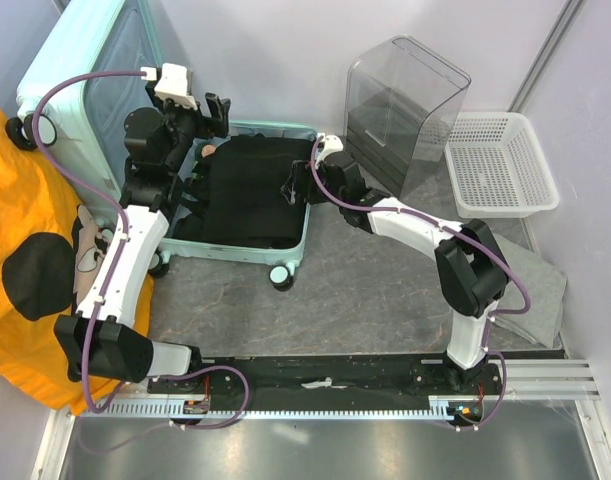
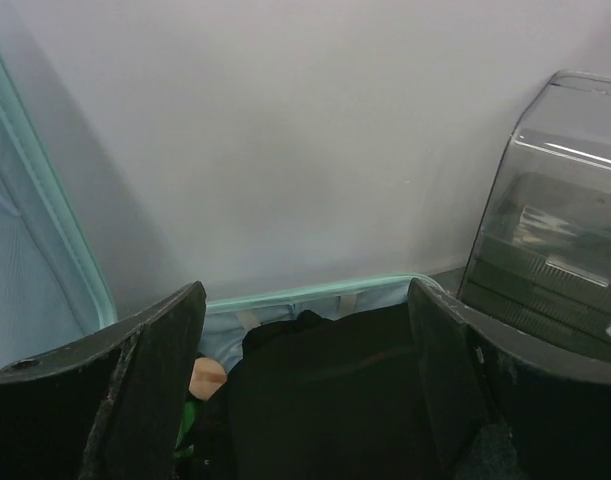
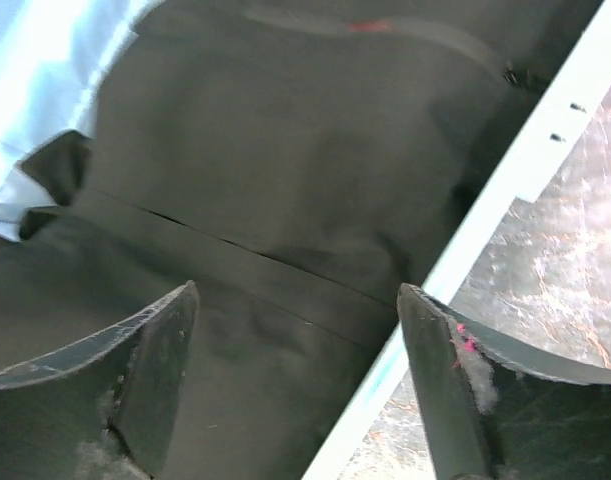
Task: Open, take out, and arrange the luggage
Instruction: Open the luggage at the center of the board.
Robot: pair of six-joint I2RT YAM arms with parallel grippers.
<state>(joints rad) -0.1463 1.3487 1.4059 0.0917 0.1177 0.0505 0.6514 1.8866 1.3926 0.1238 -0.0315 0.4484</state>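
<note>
Fig., view from above w/ both wrist cams: the luggage (image 1: 80, 90) lies open at the rear left of the table (image 1: 365, 290), lid stood upright vs. the wall, base flat w/ wheels toward me. The base is filled by a black garment (image 1: 245, 190), and a small peach-coloured item (image 2: 207, 378) shows at its rear left corner (can't tell what it is). L gripper (image 1: 215, 108) hangs over the rear left of the base, jaws spread wide, nothing between them. It looks along the back rim toward the clear box (image 2: 555, 230). R gripper (image 3: 297, 300) sits low over the right side of the garment, just inside the pale rim, jaws likewise spread and empty. Whether its tips touch the cloth I can't tell. I read the opening step as done and the take-out step as in hand, w/ nothing lifted yet. Next move, as I judge it: drop the R gripper onto a fold of the black cloth, close on enough fabric that it doesn't slip, then lift up and over the rim w/o snagging. The L arm could steady or take the far end. The white mesh basket (image 1: 505, 165) and the clear box stand at rear right, only the basket well apart from the base, as likely spots for arranging
</note>
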